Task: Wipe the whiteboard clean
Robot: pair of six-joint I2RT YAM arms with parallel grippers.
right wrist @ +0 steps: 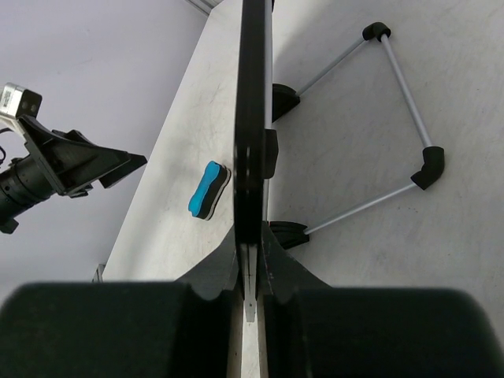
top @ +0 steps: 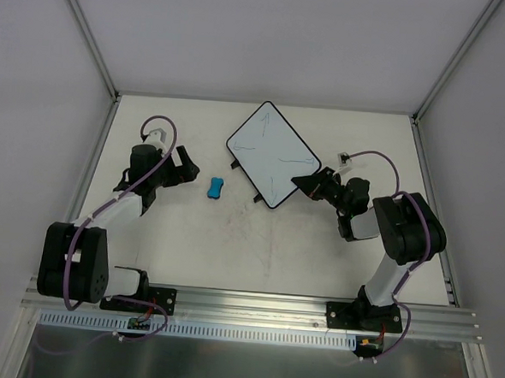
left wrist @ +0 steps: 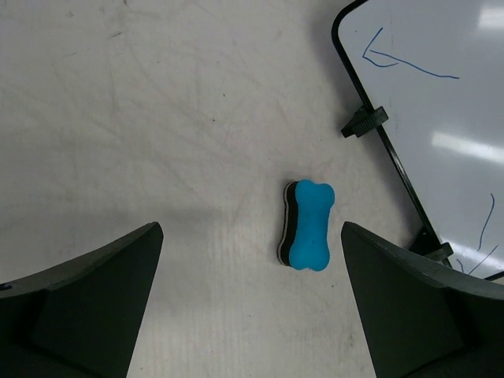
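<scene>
The whiteboard (top: 270, 153) lies tilted at the table's middle back, with blue pen lines on it. My right gripper (top: 308, 183) is shut on its near right edge. In the right wrist view the board (right wrist: 253, 118) shows edge-on between the closed fingers of the right gripper (right wrist: 252, 253). A blue bone-shaped eraser (top: 216, 188) lies on the table left of the board. My left gripper (top: 186, 166) is open and empty just left of the eraser. In the left wrist view the eraser (left wrist: 309, 225) lies ahead, nearer the right finger (left wrist: 425, 307), and the whiteboard (left wrist: 441, 102) is at the upper right.
A thin wire stand (right wrist: 394, 118) with black corners shows beside the board in the right wrist view. Black tabs (left wrist: 364, 121) stick out from the board's rim toward the eraser. Walls and frame posts (top: 90, 33) bound the table on three sides.
</scene>
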